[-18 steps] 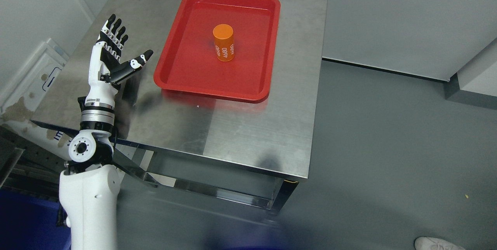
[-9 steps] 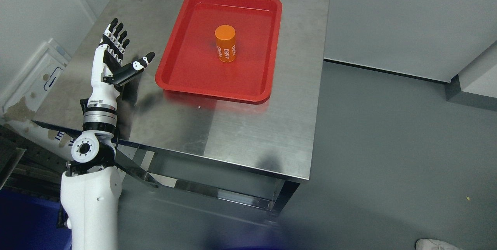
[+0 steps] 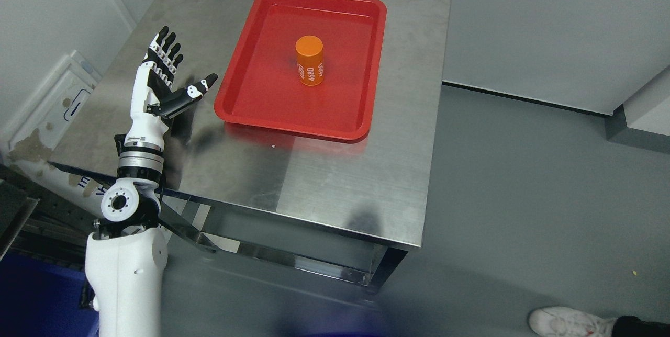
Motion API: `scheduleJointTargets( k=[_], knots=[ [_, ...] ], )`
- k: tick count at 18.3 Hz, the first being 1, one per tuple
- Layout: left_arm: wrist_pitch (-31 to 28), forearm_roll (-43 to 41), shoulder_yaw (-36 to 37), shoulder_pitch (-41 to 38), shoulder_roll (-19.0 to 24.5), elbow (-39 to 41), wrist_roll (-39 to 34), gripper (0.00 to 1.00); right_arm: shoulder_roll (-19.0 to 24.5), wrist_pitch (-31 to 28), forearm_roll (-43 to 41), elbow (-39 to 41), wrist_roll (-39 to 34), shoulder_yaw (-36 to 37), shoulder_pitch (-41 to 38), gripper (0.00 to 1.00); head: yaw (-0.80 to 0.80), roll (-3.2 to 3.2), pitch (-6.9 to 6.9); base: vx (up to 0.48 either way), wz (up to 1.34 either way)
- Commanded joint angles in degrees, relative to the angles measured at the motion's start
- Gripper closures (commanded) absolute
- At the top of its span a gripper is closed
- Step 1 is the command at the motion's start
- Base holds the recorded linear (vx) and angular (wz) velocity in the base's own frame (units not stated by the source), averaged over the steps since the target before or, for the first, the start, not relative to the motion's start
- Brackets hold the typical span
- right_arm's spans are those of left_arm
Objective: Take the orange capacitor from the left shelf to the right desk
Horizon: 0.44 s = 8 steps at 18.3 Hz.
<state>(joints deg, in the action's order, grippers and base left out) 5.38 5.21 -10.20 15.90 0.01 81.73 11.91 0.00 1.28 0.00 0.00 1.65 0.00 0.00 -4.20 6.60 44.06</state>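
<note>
An orange capacitor (image 3: pixel 309 60), a short cylinder with white print, stands upright near the middle of a red tray (image 3: pixel 261 96). The tray lies on a steel table (image 3: pixel 335 169). My left hand (image 3: pixel 172 72) is raised over the table's left side, just to the left of the tray, fingers spread and thumb pointing right, holding nothing. Its white forearm rises from the lower left corner. The right arm does not show.
The table's front edge and right edge drop to grey floor. A white panel (image 3: pixel 47 112) leans by the wall at the left. A person's white shoe (image 3: pixel 565 321) shows at the bottom right. A blue surface lies in the bottom left corner.
The whole picture has slid slightly right and down, so the camera moved. The left hand keeps its open pose; the shoe shows more fully now.
</note>
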Motion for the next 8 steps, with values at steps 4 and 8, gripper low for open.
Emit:
scheduleJointTargets(
  k=[4,8],
  knots=[
    [0.1,0.0,0.7,-0.3,1.0,1.3,0.0,0.0,-1.0,0.0,0.4,1.0,0.0,0.7,-1.1,0.0,0.0,0.0,0.0,0.012,0.02],
    [0.1,0.0,0.5,-0.2,1.0,1.4,0.0,0.0,-1.0,0.0,0.4,1.0,0.0,0.7,-1.1,0.0,0.0,0.0,0.0,0.003,0.0]
  ],
)
